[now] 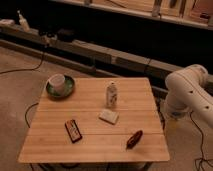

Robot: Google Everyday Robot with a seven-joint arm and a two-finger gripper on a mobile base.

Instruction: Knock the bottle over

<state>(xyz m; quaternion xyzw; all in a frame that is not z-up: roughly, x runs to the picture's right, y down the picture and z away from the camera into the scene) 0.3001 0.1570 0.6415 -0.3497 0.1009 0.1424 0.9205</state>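
Note:
A small clear bottle (112, 94) with a white cap and a light label stands upright near the middle of the wooden table (55, 145), towards its far side. My white arm (189, 91) shows at the right, beside the table's right edge and apart from the bottle. The gripper itself is in view, just past the right edge of the table.
A white cup on a green plate (60, 85) sits at the table's far left corner. A white packet (109, 116) lies just in front of the bottle. A dark snack bar (73, 130) and a reddish-brown object (134, 139) lie nearer the front. Cables run on the floor, with low shelving behind.

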